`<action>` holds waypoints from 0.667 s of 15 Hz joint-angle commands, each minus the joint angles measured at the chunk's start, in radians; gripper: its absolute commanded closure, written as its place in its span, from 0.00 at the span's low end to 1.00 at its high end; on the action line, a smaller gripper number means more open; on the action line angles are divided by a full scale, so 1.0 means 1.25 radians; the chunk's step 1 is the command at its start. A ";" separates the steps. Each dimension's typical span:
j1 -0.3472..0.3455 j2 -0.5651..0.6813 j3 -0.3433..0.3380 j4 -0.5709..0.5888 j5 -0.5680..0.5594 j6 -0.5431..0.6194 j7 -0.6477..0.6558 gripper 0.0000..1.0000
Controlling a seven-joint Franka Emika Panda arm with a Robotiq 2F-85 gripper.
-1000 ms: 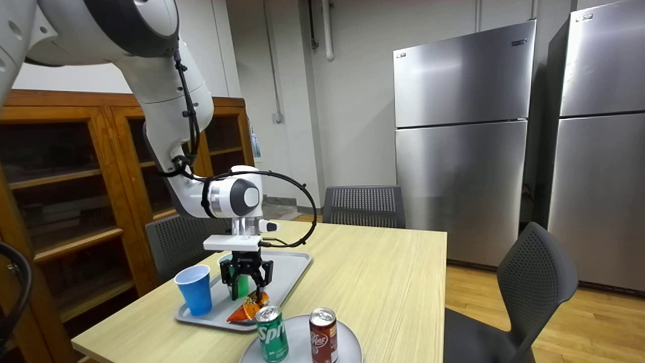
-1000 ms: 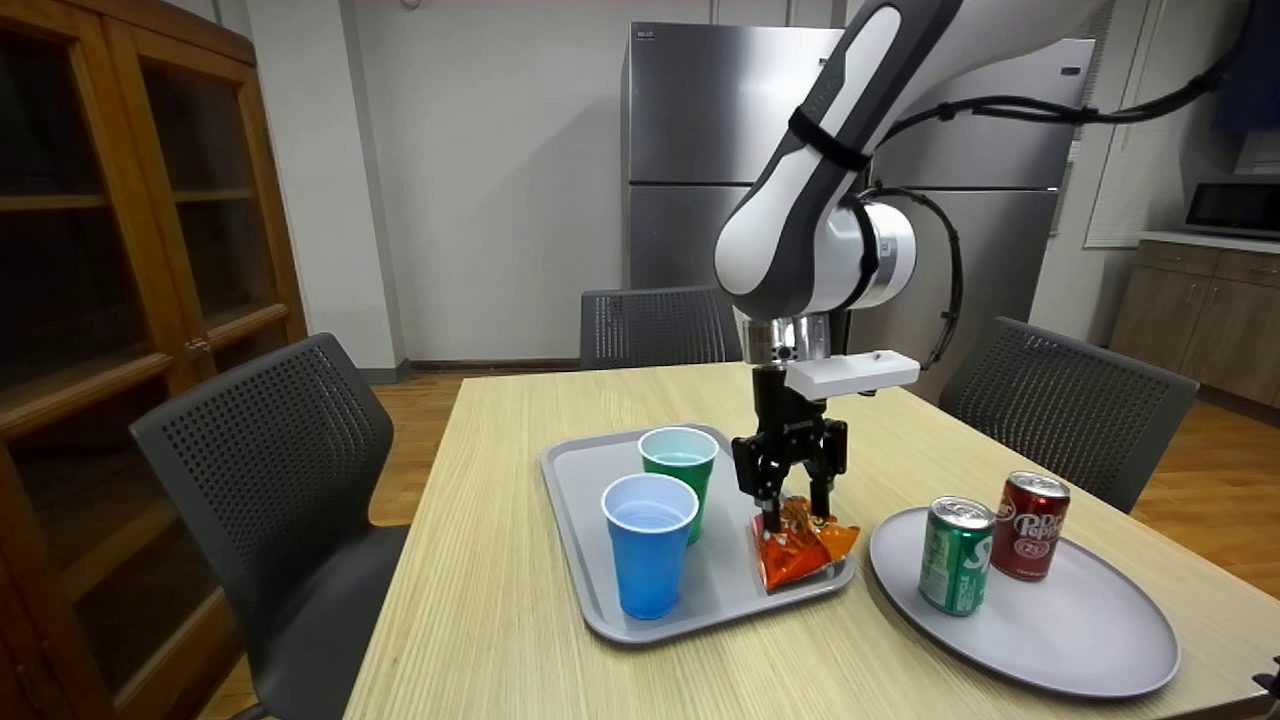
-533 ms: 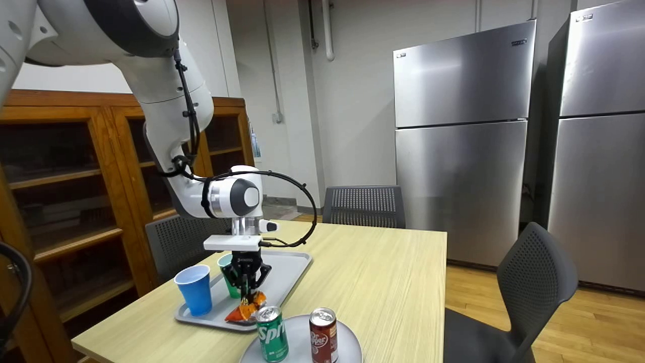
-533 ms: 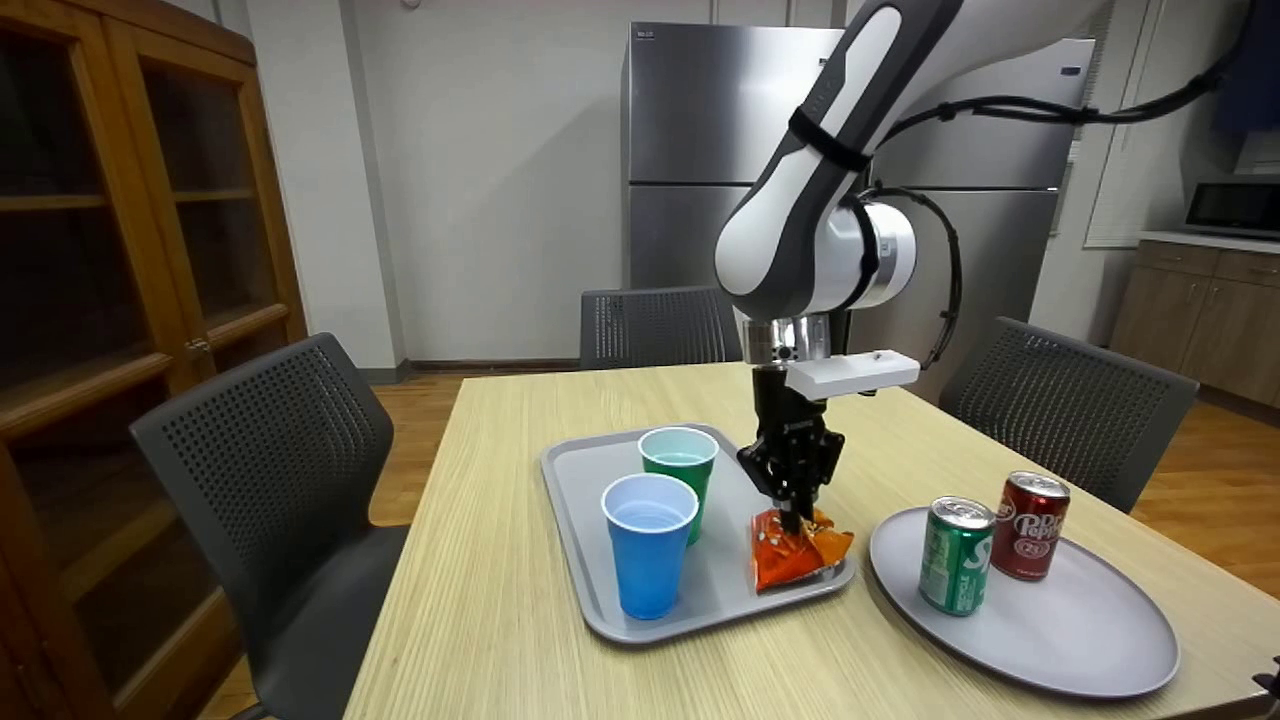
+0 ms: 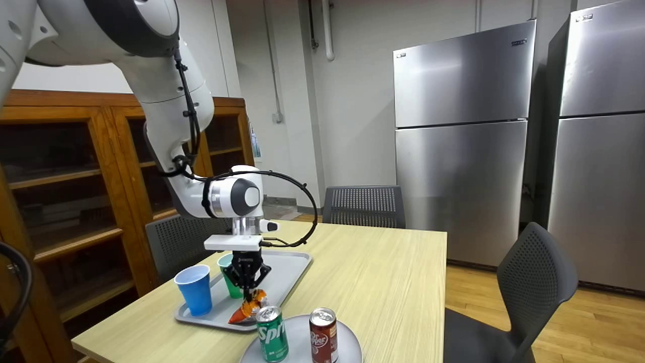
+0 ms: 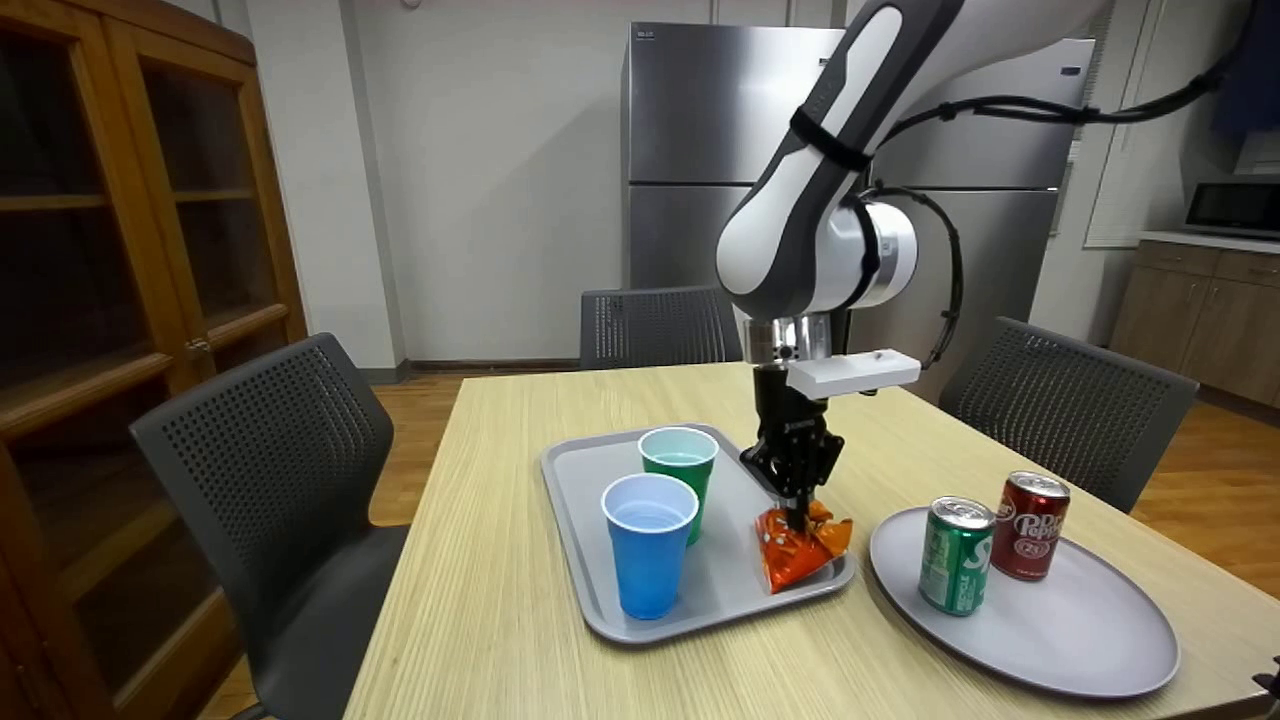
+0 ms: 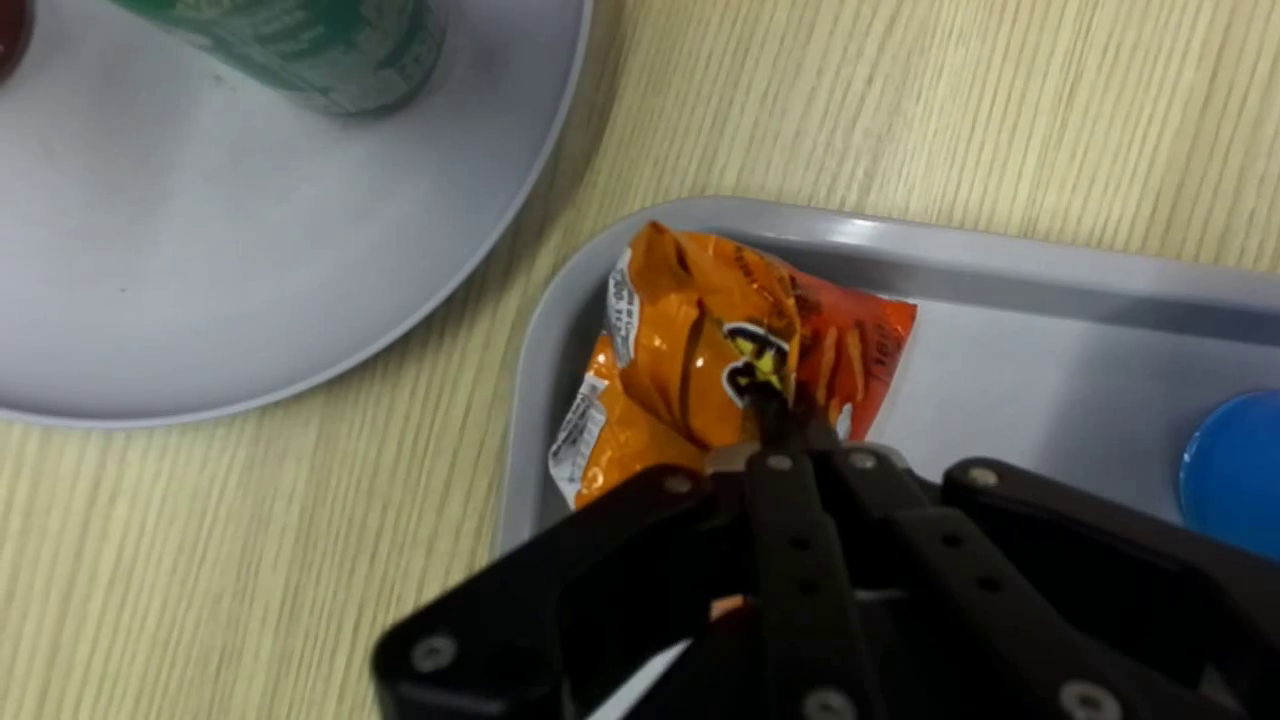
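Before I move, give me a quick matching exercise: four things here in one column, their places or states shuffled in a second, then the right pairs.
Things:
1. snack bag
2. blue cup
3. green can
4. round plate

Places and states:
A. standing next to the red can
B. on the table, apart from the tray
C. pinched in the shut jaws
D. standing on the tray, apart from the jaws

Right pairs: 1-C, 2-D, 3-A, 4-B
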 commanded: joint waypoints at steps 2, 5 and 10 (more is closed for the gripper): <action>-0.014 -0.032 0.002 0.010 0.003 -0.042 0.001 1.00; -0.023 -0.057 -0.004 0.013 0.007 -0.045 0.005 1.00; -0.046 -0.084 -0.023 0.030 0.009 -0.049 0.004 1.00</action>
